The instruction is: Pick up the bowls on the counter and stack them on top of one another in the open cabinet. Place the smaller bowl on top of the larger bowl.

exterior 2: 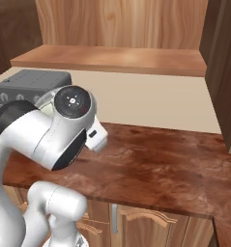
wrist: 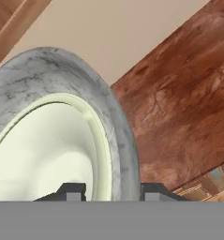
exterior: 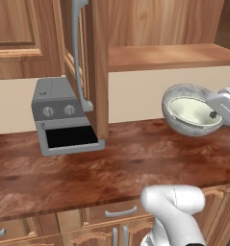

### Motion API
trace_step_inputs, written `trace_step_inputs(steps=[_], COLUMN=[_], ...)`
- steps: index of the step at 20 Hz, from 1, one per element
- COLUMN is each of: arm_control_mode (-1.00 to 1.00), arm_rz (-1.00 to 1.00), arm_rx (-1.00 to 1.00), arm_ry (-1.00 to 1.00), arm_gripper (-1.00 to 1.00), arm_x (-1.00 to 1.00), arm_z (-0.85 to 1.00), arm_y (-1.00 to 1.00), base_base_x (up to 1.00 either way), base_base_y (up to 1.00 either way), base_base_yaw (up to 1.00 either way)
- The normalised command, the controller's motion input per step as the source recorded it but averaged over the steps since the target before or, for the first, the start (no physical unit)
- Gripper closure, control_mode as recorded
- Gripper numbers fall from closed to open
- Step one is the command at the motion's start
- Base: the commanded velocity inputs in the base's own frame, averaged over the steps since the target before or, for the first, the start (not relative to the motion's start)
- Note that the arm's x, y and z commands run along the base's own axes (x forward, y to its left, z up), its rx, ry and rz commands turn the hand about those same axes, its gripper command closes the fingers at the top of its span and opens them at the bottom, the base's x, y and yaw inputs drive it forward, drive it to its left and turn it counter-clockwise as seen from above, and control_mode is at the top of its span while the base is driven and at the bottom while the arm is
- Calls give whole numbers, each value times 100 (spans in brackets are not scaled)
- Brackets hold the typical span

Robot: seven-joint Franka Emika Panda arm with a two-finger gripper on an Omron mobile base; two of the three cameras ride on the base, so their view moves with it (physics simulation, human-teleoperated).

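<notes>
The larger bowl (exterior: pixel 184 122), grey and marbled, hangs tilted above the counter (exterior: pixel 111 168), its opening facing the camera. The smaller bowl (exterior: pixel 193 109), pale cream, lies nested inside it. My gripper (exterior: pixel 215 113) comes in from the right and is shut on the grey bowl's rim. In the hand view that rim (wrist: pixel 118 140) passes between my fingertips (wrist: pixel 73 191), with the cream bowl (wrist: pixel 43 154) on the inner side. The open cabinet's shelf (exterior: pixel 169 55) runs above and behind the bowls, and its door (exterior: pixel 90 62) stands swung out to the left.
A grey toaster oven (exterior: pixel 63 115) sits on the counter under the open door, whose long grey handle (exterior: pixel 77 48) faces me. My own arm (exterior 2: pixel 54 130) covers the left of the right base view. Drawers with grey handles (exterior: pixel 120 211) lie below the counter.
</notes>
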Motion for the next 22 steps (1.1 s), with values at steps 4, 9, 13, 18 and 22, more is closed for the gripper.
trace_step_inputs(steps=[4,9,13,18,22], arm_control_mode=[-100,-100,-100,-100,-100], arm_rz=[0,-1,-16,-25,-27], arm_rx=[0,0,0,0,0], arm_ry=[-13,-14,-11,-5,-2], arm_gripper=[100,100,100,100,100], arm_x=[-33,-25,2,24,29], arm_z=[93,92,61,35,26], arm_y=[16,14,12,18,17], base_base_x=[0,0,0,0,0], base_base_y=[0,0,0,0,0], base_base_yaw=[0,0,0,0,0])
